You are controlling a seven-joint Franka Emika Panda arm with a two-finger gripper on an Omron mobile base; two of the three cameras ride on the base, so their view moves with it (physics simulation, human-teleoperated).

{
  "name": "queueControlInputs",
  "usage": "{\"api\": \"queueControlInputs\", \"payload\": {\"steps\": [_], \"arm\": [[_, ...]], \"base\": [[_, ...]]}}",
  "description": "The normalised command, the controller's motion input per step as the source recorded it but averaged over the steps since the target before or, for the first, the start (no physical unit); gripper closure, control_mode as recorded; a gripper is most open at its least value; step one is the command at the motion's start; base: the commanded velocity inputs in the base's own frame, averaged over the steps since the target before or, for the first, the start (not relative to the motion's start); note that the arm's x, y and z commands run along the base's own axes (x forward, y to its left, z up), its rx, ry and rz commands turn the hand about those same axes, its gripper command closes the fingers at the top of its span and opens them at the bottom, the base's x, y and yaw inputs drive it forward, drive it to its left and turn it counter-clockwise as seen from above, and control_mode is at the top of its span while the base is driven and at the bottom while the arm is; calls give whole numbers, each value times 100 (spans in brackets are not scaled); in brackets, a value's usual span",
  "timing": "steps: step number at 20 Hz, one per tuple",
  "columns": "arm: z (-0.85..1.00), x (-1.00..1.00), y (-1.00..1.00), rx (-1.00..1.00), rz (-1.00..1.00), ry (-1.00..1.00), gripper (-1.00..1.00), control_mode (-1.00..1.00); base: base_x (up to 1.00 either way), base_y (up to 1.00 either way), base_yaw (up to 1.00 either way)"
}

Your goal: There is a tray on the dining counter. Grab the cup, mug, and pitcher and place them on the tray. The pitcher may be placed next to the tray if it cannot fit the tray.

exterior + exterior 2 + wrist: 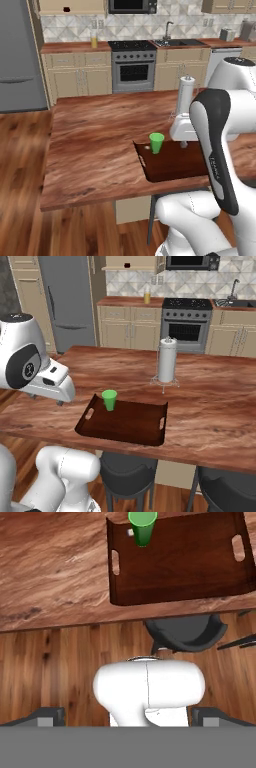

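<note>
Two dark finger tips sit far apart at the bottom corners of the hand view, so the gripper [128, 714] is spread fully wide with nothing between its jaws. It looks down over the near edge of the dining counter [55, 567], past a dark stool seat [185, 632] and the wood floor [50, 667] below.

And on the surface, close to that near edge, lies the tray [125, 423], dark brown, rectangular, with raised sides and a cut-out handle [89, 414] at each short end. From the left base camera the arm covers the tray's right part [172, 162].

Standing upright on the tray is the cup [109, 400], bright green and wider at the rim. It sits in the far left corner of the tray, near the left handle and close to the far rim [156, 143] [142, 527]. The remaining tray floor is bare dark wood, except for a small white object just beside the cup.

Moving further back, a white paper towel roll [167, 360] stands upright on a thin wire holder, on the surface just beyond the tray's far right corner, apart from it.

Way off at the back wall, across the floor, there's a shorter wood counter [127, 301] with beige cabinets, and on it a tall clear pitcher [147, 295] holding orange-yellow liquid [93, 39], well apart from the tray. Beside that counter stands a steel stove [187, 323], and a grey fridge [67, 301] on the other side.
</note>
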Motion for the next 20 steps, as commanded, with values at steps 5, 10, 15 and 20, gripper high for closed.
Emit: {"api": "queueControlInputs", "payload": {"steps": [5,10,15,20], "arm": [[0,0,0,0,0,0,-100,100],[0,0,0,0,0,0,-100,100],[0,0,0,0,0,0,-100,100],[0,0,0,0,0,0,-100,100]], "base": [[-57,42,0],[-75,90,0],[-45,100,0],[-4,100,4]]}}
